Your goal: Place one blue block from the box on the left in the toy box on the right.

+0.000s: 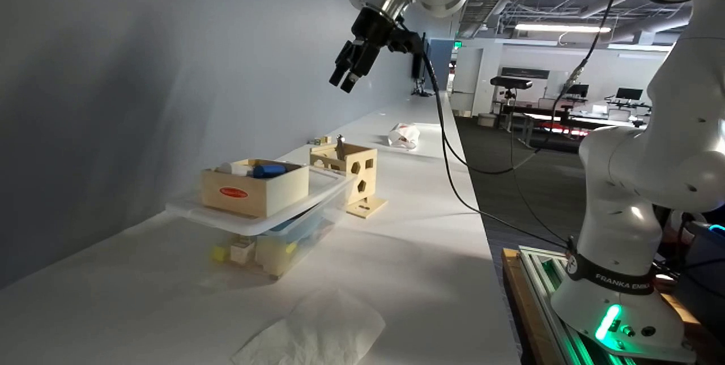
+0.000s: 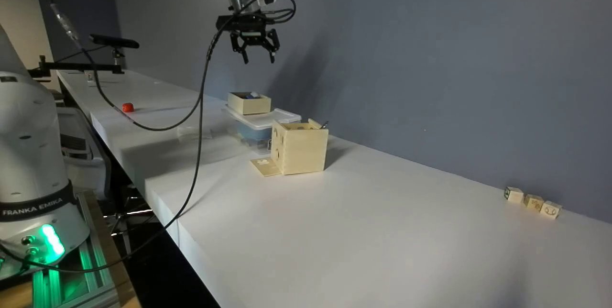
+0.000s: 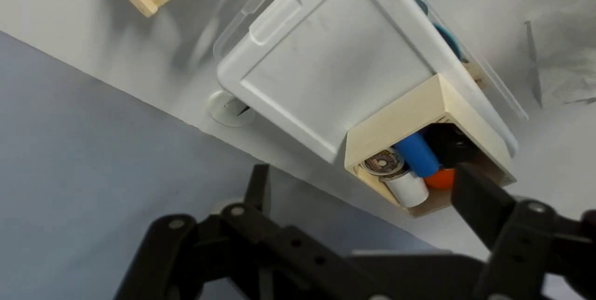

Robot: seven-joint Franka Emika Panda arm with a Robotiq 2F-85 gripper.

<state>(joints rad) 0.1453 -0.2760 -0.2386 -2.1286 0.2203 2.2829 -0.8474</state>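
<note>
The gripper [image 2: 259,61] hangs high, jaws spread wide. The blue cylinder [image 3: 417,154] is in the small wooden box [image 3: 396,121], on the white lid [image 3: 335,62] near the far edge of the bench [image 2: 406,241]. The shape-sorter cube [image 2: 304,150] stands near.

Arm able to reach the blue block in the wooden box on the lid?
Likely yes: the gripper hangs open, and the uncovered wooden box leaves the blue block exposed from above. A white piece and an orange piece sit close beside it, so room may be tight.
</note>
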